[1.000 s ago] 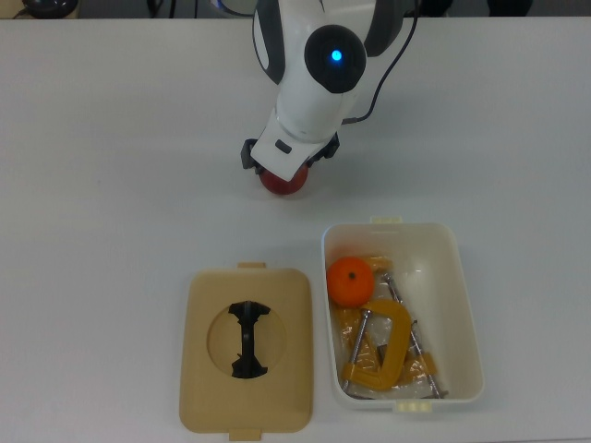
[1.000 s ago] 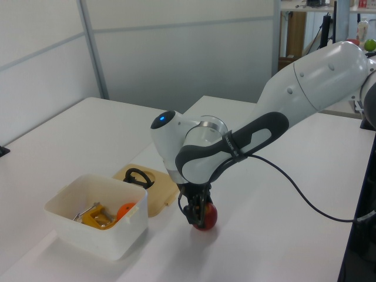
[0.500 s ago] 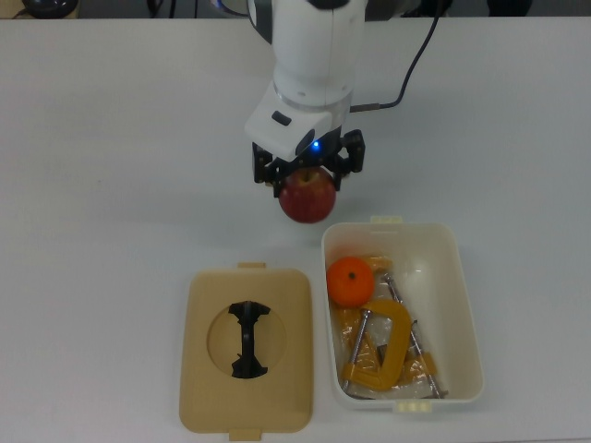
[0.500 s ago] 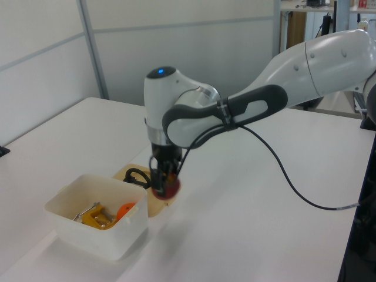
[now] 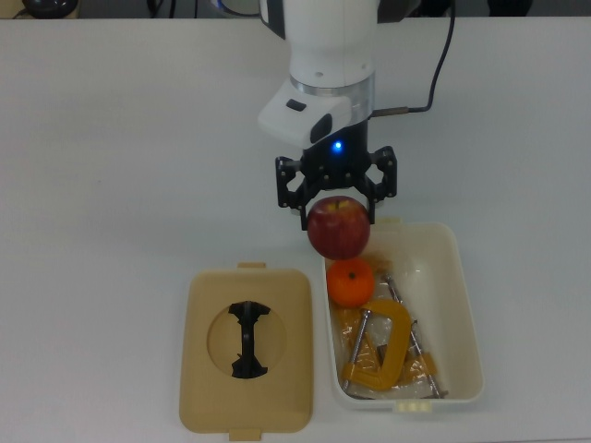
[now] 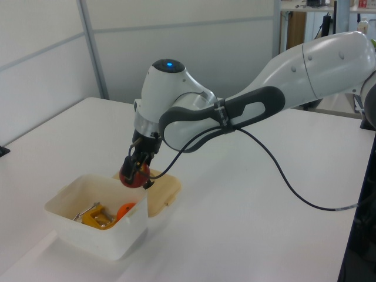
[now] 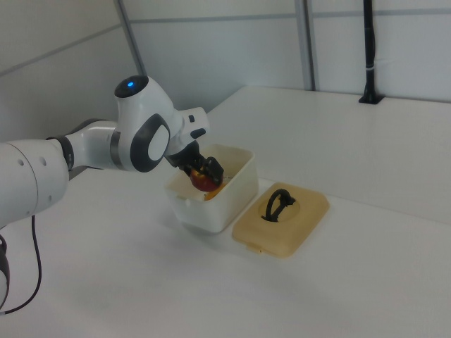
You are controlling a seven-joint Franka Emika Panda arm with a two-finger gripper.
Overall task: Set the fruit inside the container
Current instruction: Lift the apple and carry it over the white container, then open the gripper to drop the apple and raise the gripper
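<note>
1. Over the near corner of the container, the apple is being held aloft, clamped across its widest part by the gripper.
2. A firm, smooth, bruisable fruit is being judged; gentle release is being advised.
3. The orange is lying inside beside the yellow clamps.

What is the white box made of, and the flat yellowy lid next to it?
The white box looks like smooth plastic: thin walls, rounded corners, a slight shine. The tan lid also looks like moulded plastic, duller, with a black handle that is probably plastic too, though that is hard to tell.
</note>
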